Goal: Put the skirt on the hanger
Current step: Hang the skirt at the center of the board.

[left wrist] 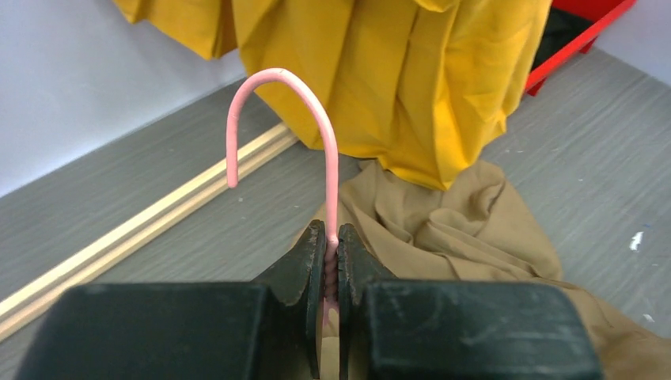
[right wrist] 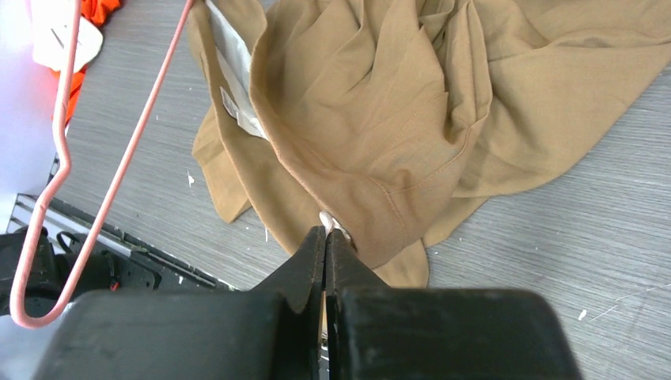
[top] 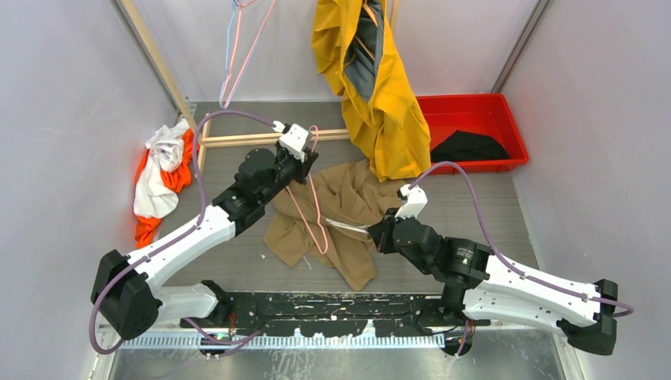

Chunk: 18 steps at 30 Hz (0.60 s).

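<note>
The tan skirt [top: 348, 198] lies crumpled on the grey table between both arms. A pink wire hanger [top: 312, 210] slants over its left side. My left gripper [left wrist: 331, 237] is shut on the hanger's twisted neck, and the hook [left wrist: 273, 75] rises above the fingers. In the top view the left gripper [top: 305, 162] sits at the skirt's far left corner. My right gripper [right wrist: 325, 234] is shut on the skirt's [right wrist: 380, 119] near edge, with a bit of white lining at its tips. The hanger's shoulder [right wrist: 119, 174] hangs to its left. From above, the right gripper [top: 372, 232] is at the skirt's right side.
A yellow garment [top: 372, 87] hangs at the back, just behind the skirt. A red bin [top: 506, 119] with black cloth [top: 471, 146] stands at the back right. Orange and white clothes [top: 162, 170] lie at the left wall. A wooden rail [top: 253, 138] crosses behind. More hangers [top: 237, 55] hang above.
</note>
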Tool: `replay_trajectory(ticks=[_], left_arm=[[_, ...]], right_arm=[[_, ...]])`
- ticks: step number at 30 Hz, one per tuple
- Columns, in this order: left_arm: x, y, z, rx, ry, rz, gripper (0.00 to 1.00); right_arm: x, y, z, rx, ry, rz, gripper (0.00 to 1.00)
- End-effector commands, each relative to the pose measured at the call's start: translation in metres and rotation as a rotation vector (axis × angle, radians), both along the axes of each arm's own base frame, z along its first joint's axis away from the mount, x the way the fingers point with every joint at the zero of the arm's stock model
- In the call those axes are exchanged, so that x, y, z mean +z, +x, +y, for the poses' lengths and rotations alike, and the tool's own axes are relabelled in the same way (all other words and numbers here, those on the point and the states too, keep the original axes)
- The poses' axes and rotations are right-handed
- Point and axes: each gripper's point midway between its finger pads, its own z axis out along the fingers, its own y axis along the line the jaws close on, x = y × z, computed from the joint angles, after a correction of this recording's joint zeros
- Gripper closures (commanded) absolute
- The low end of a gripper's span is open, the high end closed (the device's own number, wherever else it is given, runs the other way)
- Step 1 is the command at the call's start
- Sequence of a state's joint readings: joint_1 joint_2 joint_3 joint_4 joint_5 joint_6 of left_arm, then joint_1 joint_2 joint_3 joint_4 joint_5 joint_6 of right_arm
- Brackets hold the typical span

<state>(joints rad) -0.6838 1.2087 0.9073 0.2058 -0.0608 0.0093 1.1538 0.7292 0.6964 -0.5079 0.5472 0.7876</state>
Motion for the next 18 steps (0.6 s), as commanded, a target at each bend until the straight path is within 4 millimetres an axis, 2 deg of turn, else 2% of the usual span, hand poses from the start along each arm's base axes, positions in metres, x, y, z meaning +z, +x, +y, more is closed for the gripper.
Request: replay_trajectory(ticks=[1, 5, 7, 10, 18], left_arm=[[0.018, 0.000, -0.011, -0.042, -0.132, -0.012, 1.00], [0.017, 0.008, -0.018, -0.044, -0.151, 0.011, 1.00], [0.002, 0.014, -0.022, -0.050, -0.136, 0.044, 0.98], [-0.007, 0.018, -0.021, -0.064, -0.134, 0.074, 0.93], [-0.043, 0.031, -0.017, -0.103, -0.131, 0.148, 0.91]], right_arm=[[0.025, -0.001, 0.022, 0.078, 0.080, -0.013, 0.97], [0.025, -0.001, 0.029, 0.121, 0.069, 0.006, 0.97], [0.024, 0.002, 0.028, 0.120, 0.060, 0.015, 0.97], [0.021, 0.004, 0.028, 0.120, 0.060, 0.030, 0.97], [0.005, 0.005, 0.031, 0.133, 0.063, 0.079, 0.97]])
